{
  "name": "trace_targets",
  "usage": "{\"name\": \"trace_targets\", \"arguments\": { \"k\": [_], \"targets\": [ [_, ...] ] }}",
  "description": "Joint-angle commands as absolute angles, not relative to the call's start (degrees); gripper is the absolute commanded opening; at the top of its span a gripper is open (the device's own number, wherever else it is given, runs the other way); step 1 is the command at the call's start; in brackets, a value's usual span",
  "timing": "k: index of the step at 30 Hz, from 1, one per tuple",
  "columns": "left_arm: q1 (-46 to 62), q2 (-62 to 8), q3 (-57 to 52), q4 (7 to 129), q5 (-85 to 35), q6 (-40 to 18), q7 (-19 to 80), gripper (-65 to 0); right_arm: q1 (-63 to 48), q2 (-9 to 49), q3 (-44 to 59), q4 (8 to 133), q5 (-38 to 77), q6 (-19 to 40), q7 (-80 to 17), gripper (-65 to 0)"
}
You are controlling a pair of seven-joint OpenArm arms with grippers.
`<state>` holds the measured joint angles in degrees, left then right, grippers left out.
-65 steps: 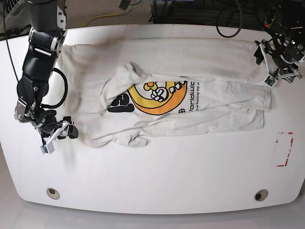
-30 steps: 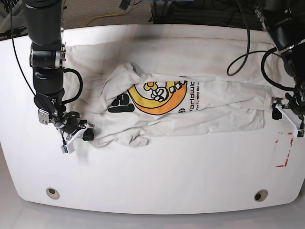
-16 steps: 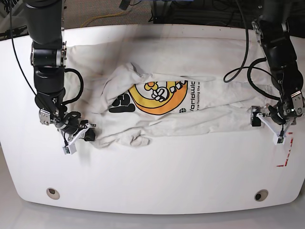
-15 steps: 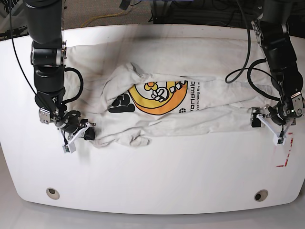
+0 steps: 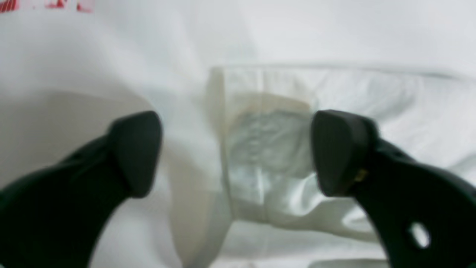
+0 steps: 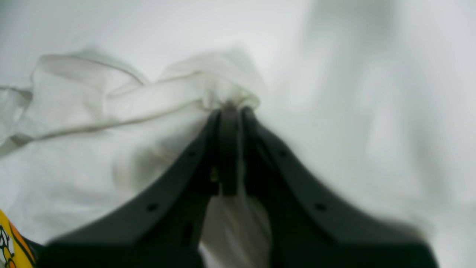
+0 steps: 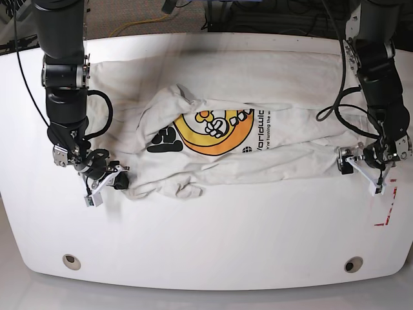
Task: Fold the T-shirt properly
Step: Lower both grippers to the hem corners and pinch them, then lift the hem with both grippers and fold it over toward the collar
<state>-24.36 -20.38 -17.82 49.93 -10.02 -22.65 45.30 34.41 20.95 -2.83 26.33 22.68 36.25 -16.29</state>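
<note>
Lying half-folded across table centre: T-shirt, graphic up. Pinching bunched corner at shirt's near-left end: right gripper, fingers clamped tight. Straddling hem corner at near-right end: left gripper, fingers spread wide, likely readying matching grip for fold.

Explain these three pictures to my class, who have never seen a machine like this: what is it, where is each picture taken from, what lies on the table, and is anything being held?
It is a robot with two black arms, each ending in a two-fingered hand. One picture looks down on the white table; the other two come from cameras at the wrists, looking past the fingers. On the table lies a crumpled off-white T-shirt with an orange-yellow circle print. The right hand is shut, pinching a bunched edge of the shirt. The left hand is open, with its fingers astride the shirt's hem corner, gripping nothing yet. Red marks sit near the table's edge.
</note>
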Motion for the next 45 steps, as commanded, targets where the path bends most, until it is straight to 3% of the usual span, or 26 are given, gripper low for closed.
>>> {"name": "trace_targets", "arguments": {
  "k": [1,5,10,12,17,32,39,45],
  "targets": [
    [-25.89,-21.14,-17.89,49.10,-10.59,-25.63,45.32,-13.9,36.09,21.85,-2.59,27.30,22.99,36.97,-15.69,-65.0],
    [-26.33,-20.79,-17.54,48.66,-10.42,-27.65,44.53,-26.8,36.35,21.93,-2.59,27.30,22.99,36.97,-15.69,-65.0],
    [-26.33,-20.00,-13.32,48.66,-10.42,-27.65,41.19,-56.4,36.53,21.93,-2.59,27.30,22.90,36.97,-15.69,-65.0],
    [-26.33,-20.00,-12.09,48.92,-10.42,-27.65,41.10,-61.1,36.53,21.93,-2.59,27.38,22.99,36.97,-15.69,-65.0],
    [-26.59,-20.09,-11.56,50.07,-10.42,-27.65,41.10,-62.1,35.74,21.93,-2.51,33.36,22.73,36.88,-18.68,-65.0],
    [-23.25,-22.29,-11.74,69.14,-10.33,-27.91,41.63,-63.7,32.48,24.75,0.75,57.36,22.55,36.53,-33.80,-65.0],
    [-23.52,-24.04,-11.91,70.11,-10.59,-32.66,43.30,-63.9,32.40,25.01,4.09,64.13,22.55,36.97,-39.78,-65.0],
    [-20.88,-24.84,-14.73,77.76,-10.42,-32.92,43.56,-63.9,28.44,25.10,6.37,72.31,22.55,36.70,-41.80,-65.0]
  ]
}}
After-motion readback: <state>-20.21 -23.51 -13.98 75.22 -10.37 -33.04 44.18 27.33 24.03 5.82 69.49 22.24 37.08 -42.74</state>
